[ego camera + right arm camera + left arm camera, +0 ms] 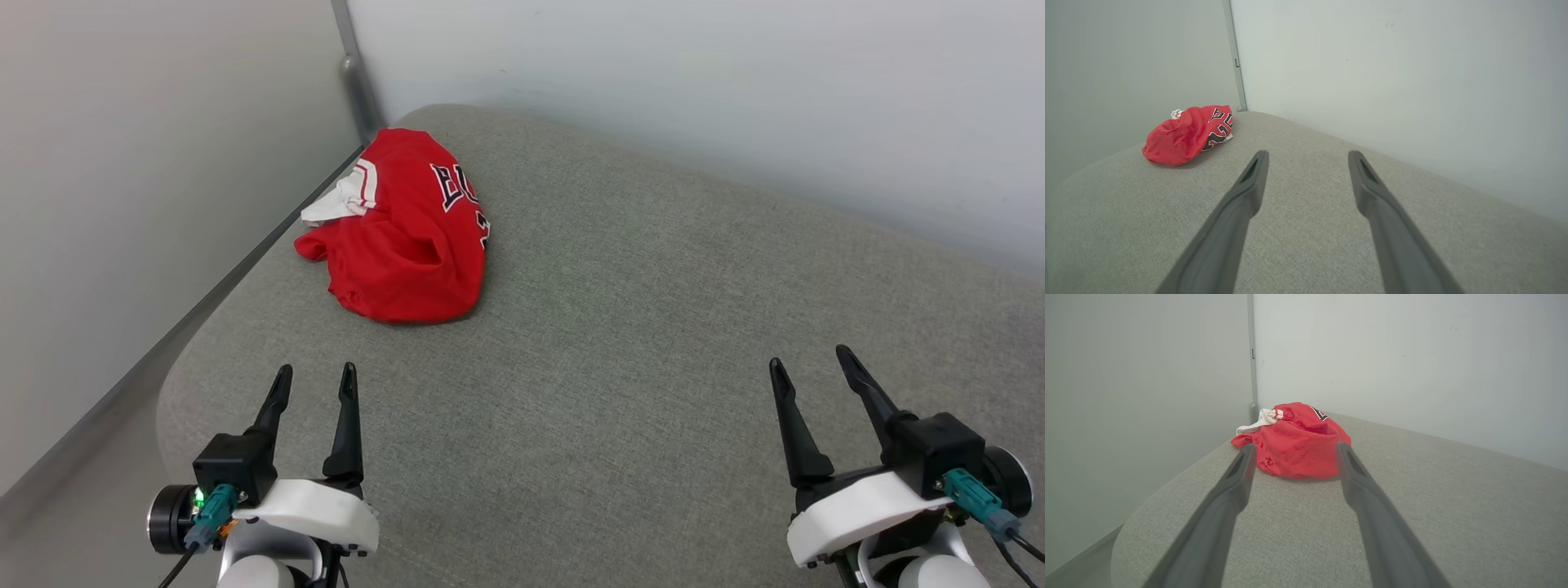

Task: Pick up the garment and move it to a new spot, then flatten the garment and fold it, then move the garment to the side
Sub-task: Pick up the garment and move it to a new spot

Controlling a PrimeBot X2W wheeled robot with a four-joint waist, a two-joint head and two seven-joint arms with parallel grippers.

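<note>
The garment (404, 233) is a red shirt with a white sleeve and black lettering, lying crumpled near the far left corner of the grey cushioned surface (637, 327). My left gripper (317, 382) hovers open at the near left, well short of the garment (1294, 447), which lies straight ahead beyond its fingertips. Over at the near right, my right gripper (808, 367) is open with nothing between its fingers (1251, 185); from there the garment (1186, 136) lies far off to the left.
Pale walls meet in a corner with a grey vertical strip (355, 77) just behind the garment. The surface's left edge (175, 359) curves down toward a narrow gap beside the left wall. Bare grey fabric stretches across the middle and right.
</note>
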